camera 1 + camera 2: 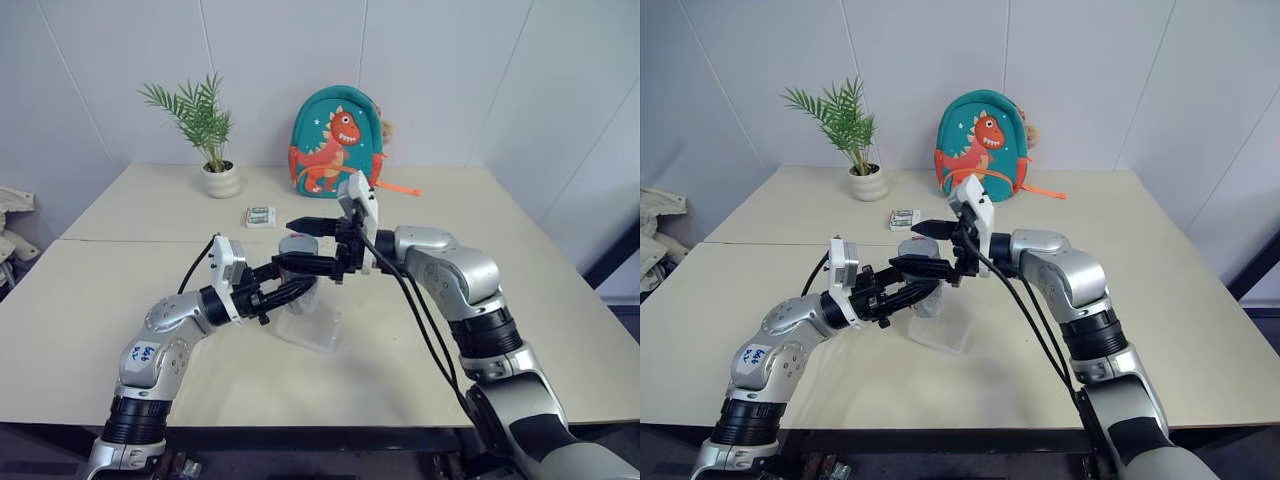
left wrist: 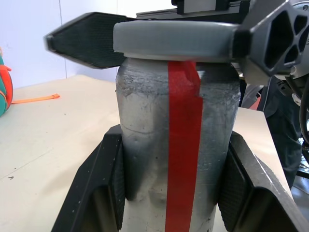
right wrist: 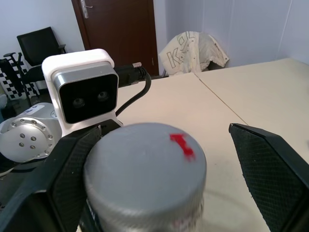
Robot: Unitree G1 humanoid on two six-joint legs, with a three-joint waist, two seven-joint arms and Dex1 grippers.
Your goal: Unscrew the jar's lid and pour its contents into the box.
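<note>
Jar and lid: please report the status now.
Left hand shut on jar, held above box. Right hand open, fingers either side of lid, not clamped. Lid still on. Nothing in the way.

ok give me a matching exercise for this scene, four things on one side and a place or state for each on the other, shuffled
Things:
1. jar
2. lid
3. right gripper
4. plant pot

Places or states:
A. jaws open, standing on either side of the lid
B. clamped between the left gripper's jaws
C. at the far side of the table, near the wall
D. on top of the jar, with a red mark on it

Pairs: 1-B, 2-D, 3-A, 4-C
</note>
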